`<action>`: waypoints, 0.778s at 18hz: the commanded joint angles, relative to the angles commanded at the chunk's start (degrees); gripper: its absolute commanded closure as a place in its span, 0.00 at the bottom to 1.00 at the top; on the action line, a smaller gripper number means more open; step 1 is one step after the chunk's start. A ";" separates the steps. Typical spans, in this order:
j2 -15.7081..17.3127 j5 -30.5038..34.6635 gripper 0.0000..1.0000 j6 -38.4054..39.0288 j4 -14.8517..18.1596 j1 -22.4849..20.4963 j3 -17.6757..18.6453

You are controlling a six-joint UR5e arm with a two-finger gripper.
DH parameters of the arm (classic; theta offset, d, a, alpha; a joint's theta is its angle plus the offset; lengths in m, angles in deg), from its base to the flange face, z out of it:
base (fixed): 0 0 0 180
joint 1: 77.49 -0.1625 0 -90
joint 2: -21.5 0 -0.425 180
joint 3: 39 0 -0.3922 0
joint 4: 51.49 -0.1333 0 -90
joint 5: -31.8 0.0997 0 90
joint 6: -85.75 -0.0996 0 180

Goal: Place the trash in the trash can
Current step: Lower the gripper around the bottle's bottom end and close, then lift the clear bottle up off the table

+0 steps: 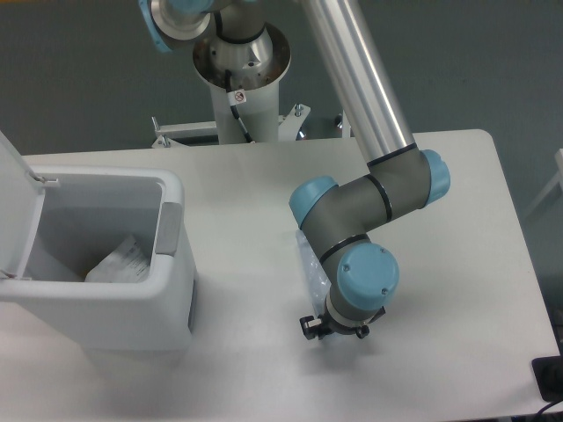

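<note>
The clear plastic water bottle (310, 266) lies on the white table, mostly covered by the arm's grey and blue wrist, so only a clear strip shows at the wrist's left edge. My gripper (335, 329) points straight down over the bottle's near end. Its fingers show just below the wrist housing, but I cannot see whether they hold the bottle. The wrinkly white wrapper (119, 261) lies inside the trash can (171, 290), a white boxy bin at the left with its lid (16, 207) hinged open and a grey tab (169, 228) on the rim.
The arm's pedestal (239, 66) stands behind the table's far edge. The table's right edge runs near x 600, with a dark object (550, 378) beyond its near right corner.
</note>
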 joint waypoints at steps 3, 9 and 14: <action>1.58 -2.46 0.53 0.00 -0.09 -0.53 -0.17; 7.02 -10.62 0.54 -0.18 -0.09 -3.60 -1.32; 10.63 -15.72 0.55 -0.26 -0.18 -5.01 -2.81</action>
